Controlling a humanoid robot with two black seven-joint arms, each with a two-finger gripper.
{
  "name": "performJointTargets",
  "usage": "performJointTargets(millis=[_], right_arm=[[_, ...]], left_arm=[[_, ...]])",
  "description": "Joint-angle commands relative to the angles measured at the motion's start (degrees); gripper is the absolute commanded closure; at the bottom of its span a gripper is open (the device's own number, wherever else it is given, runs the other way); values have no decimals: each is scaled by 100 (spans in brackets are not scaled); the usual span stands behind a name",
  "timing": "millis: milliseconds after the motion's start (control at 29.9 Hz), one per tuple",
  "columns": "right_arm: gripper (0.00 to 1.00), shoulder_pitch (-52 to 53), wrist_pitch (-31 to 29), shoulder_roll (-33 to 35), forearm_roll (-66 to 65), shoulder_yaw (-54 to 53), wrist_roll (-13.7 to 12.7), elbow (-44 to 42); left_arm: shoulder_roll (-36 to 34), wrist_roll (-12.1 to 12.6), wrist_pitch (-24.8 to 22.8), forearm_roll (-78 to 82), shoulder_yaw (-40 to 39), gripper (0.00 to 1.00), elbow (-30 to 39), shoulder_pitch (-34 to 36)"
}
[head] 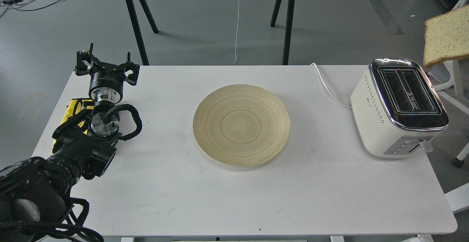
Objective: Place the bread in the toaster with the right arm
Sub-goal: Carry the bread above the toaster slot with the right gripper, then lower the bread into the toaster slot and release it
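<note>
The bread [447, 36], a pale tan slice with a brown crust, hangs in the air at the right edge of the head view, above and just right of the toaster's back end. The cream-white toaster [384, 121] stands on the right side of the white table [220, 198], its two chrome-rimmed slots empty and facing up. My right arm and its gripper are out of view past the right edge. My left gripper [106, 64] rests open and empty at the table's far left corner.
A round wooden plate [241, 124] lies empty in the middle of the table. The toaster's white cord [329, 88] runs back over the table's far edge. A yellow cloth [73, 108] lies by my left arm. A white chair frame [452, 80] stands right of the toaster.
</note>
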State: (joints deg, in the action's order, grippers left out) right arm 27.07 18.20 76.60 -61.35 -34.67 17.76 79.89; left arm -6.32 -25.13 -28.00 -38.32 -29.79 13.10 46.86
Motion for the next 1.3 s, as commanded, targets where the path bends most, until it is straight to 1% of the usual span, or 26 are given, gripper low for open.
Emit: performJointTargets(millis=[0,234,468,870,1271], right_arm=[[97,0,8,-5,-26,390,-1,-9],[97,0,26,-49,-79,689,-1,-9],[97,9,26,-75,-97,760,-9,-17],[97,52,26,-594,-105,804,-36,-307],[97,61,8,-840,-114,813,-45,-448]], left_arm=[[0,0,0,0,-1,0,0,-10],[0,0,0,0,-1,0,0,-10],[0,0,0,0,-1,0,0,-1],[0,0,0,0,-1,0,0,-1],[0,0,0,0,-1,0,0,-1]])
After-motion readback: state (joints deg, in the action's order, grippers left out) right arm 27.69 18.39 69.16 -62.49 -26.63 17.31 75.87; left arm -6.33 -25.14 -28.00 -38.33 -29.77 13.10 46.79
